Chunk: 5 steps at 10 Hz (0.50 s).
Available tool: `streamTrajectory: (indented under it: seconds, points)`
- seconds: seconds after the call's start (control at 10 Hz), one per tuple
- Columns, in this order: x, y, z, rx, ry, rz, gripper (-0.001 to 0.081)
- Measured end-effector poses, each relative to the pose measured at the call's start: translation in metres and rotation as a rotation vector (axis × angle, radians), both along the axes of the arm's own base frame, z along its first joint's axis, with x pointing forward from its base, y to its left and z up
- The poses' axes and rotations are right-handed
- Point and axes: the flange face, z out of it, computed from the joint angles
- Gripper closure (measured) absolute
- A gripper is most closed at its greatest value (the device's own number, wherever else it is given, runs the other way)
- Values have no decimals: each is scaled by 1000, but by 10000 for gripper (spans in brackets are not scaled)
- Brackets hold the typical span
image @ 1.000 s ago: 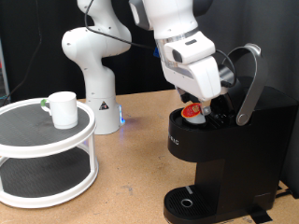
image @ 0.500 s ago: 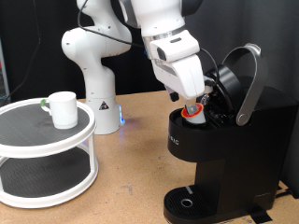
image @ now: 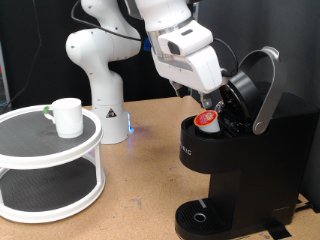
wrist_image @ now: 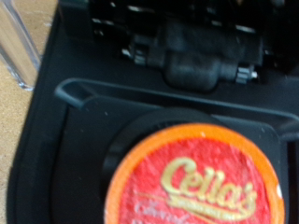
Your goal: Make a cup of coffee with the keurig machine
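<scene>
The black keurig machine [image: 240, 170] stands at the exterior view's right with its lid [image: 258, 80] raised. A pod with a red-orange top [image: 207, 119] sits in its open holder; the wrist view shows that top [wrist_image: 196, 182] close up, set in the black holder [wrist_image: 56, 140], with no fingers around it. My gripper [image: 207, 100] hangs just above the pod, apart from it and empty. The white cup [image: 68, 116] stands on the top tier of a round white shelf at the left, far from the gripper.
The two-tier round white shelf [image: 40, 142] fills the exterior view's lower left. The arm's white base [image: 100, 75] stands behind it on the wooden table. The machine's round drip base [image: 203, 216] is at the bottom, with nothing on it.
The hand has risen and swung towards the exterior view's left, off the pod. The pod stays seated in the holder.
</scene>
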Motion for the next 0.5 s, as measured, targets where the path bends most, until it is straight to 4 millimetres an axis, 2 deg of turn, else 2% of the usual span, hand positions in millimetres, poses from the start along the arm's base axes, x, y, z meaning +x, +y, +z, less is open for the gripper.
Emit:
streamTrajectory:
  seconds: [0.5]
  points:
    - [-11, 14, -13, -21, 9, 78, 1]
